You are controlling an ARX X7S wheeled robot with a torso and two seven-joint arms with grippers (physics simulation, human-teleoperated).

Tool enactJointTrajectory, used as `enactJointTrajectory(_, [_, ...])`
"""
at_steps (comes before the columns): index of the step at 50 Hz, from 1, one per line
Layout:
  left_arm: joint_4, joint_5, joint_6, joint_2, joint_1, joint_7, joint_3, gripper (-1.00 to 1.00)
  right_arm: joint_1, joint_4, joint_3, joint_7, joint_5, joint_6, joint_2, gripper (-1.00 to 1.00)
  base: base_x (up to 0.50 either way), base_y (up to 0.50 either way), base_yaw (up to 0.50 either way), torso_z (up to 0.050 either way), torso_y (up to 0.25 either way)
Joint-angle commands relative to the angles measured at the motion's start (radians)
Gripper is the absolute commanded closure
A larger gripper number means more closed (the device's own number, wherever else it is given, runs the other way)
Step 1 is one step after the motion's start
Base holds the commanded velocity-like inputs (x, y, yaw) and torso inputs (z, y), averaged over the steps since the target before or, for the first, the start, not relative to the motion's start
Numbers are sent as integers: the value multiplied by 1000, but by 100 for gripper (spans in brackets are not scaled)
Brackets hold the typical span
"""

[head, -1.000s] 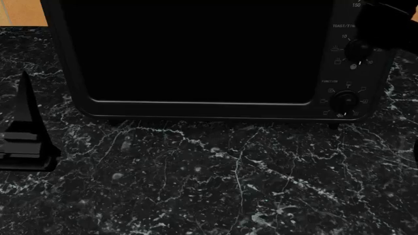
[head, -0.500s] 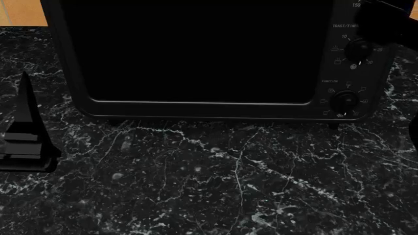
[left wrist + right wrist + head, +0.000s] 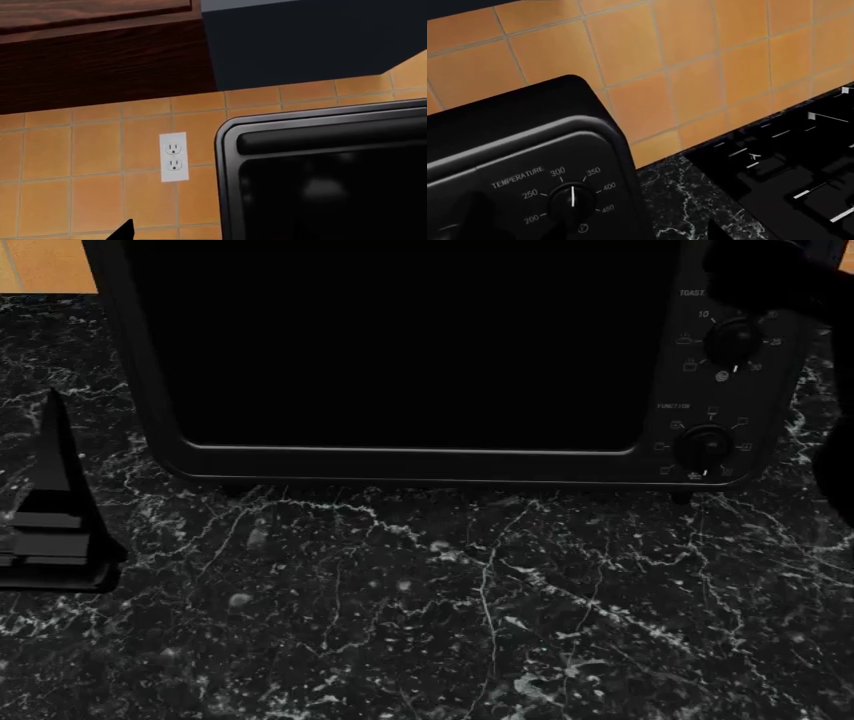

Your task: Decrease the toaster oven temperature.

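The right gripper (image 3: 767,280) hovers by the toaster oven (image 3: 400,350); its jaw spacing seems hidden.

black marble counter (image 3: 441,620) | orange tile wall (image 3: 87,165) | white outlet (image 3: 173,156) | glossy stovetop (image 3: 787,165)

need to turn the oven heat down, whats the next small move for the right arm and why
Probably ease the right gripper onto the temperature knob of the toaster oven and close on it. In the right wrist view the knob's pointer sits between 300 and 350, unheld; in the head view the arm hovers at the top of the knob column.
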Motion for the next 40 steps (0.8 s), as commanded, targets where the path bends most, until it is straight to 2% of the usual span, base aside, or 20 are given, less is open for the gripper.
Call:
enactJointTrajectory(1, [-5,4,-2,-2,-6,-6,13,-100,31,56,-35,-50,-44,-15,-14,-100,0,0,0,0,0])
enactJointTrajectory(40, [-28,4,14,-13,-8,-21,25,-100,93,197,-118,-147,-128,-49,-67,-100,0,0,0,0,0])
